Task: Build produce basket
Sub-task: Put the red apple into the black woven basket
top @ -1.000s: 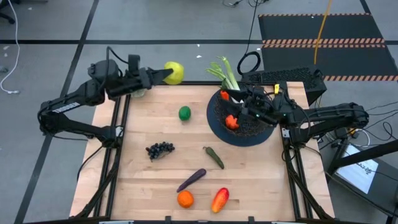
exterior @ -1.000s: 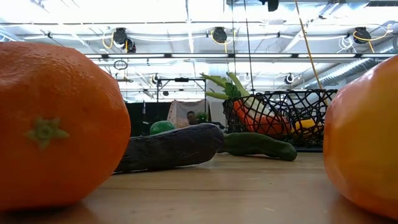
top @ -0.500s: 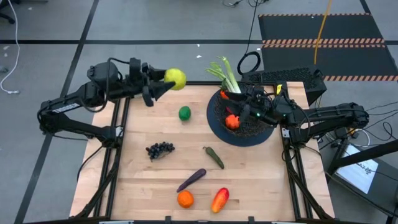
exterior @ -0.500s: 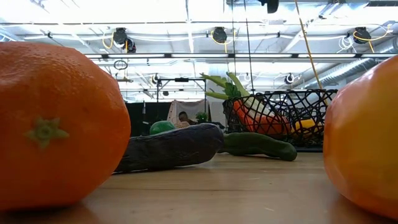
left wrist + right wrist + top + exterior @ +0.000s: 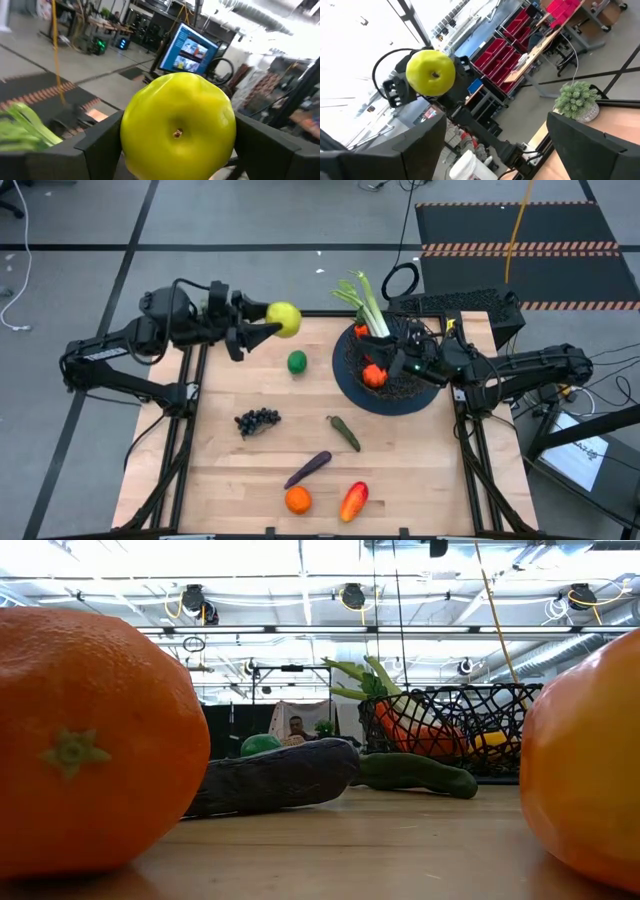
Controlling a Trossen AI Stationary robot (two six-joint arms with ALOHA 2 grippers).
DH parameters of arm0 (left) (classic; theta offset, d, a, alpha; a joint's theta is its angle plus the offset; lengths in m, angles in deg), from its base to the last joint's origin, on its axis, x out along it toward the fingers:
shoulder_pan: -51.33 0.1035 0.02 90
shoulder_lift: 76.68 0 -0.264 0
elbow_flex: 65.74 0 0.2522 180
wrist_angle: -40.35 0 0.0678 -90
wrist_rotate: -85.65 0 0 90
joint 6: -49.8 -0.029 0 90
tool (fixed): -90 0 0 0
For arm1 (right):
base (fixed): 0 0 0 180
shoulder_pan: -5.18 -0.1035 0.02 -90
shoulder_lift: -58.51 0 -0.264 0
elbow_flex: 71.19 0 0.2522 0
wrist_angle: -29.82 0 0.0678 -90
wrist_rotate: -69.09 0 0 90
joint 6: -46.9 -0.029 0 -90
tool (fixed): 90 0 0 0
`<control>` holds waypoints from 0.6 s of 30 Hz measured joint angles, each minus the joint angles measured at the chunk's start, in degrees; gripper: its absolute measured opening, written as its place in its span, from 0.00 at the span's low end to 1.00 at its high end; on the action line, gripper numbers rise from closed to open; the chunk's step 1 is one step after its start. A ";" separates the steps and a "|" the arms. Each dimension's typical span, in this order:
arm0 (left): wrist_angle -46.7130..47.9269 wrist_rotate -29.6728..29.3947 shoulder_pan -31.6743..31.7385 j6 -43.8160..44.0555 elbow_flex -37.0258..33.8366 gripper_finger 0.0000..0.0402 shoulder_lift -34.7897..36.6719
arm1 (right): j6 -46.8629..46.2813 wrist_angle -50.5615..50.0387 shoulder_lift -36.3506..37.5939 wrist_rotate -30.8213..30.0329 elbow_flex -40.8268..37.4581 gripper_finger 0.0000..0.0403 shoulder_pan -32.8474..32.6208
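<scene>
Left gripper [image 5: 268, 326]: raised over the far left corner of the table [image 5: 250, 470], fingers spread wide around the yellow-green apple [image 5: 283, 318], which sits clamped between them, well to the left of the basket.
Apple, left wrist view: the apple [image 5: 178, 125] fills the gap between the two dark fingers [image 5: 102, 142], its stem dimple facing the camera.
Right gripper [image 5: 392, 352]: above the basket [image 5: 345, 385], its fingers parted with nothing between them; in the right wrist view they frame the left arm and its apple [image 5: 430, 71] across the table.
Basket: black wire-mesh bowl at the far right of the table, holding the leek [image 5: 365, 302], whose green top sticks out past the far rim, and an orange-red piece [image 5: 372, 374].
Lime [image 5: 297, 362]: on the table just left of the basket.
Grapes [image 5: 257, 420]: nearer the front than the lime, left of the basket.
Pickle [image 5: 344, 432]: just in front of the basket.
Eggplant [image 5: 308, 468]: in front of the pickle.
Orange [image 5: 297, 499]: at the front edge, beside the eggplant.
Mango [image 5: 354, 501]: at the front edge, right of the orange.
Bushy clump [image 5: 576, 100]: potted, at a table corner in the right wrist view.
</scene>
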 joint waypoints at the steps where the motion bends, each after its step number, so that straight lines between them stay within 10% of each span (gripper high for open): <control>1: 0.00 -0.01 -0.46 1.91 0.00 0.82 0.00 | 0.01 -0.01 0.00 0.00 0.00 0.84 -0.11; 18: 0.17 0.13 -7.79 25.56 0.00 0.81 0.00 | 6.33 -0.34 -0.01 4.69 -0.04 0.83 -0.27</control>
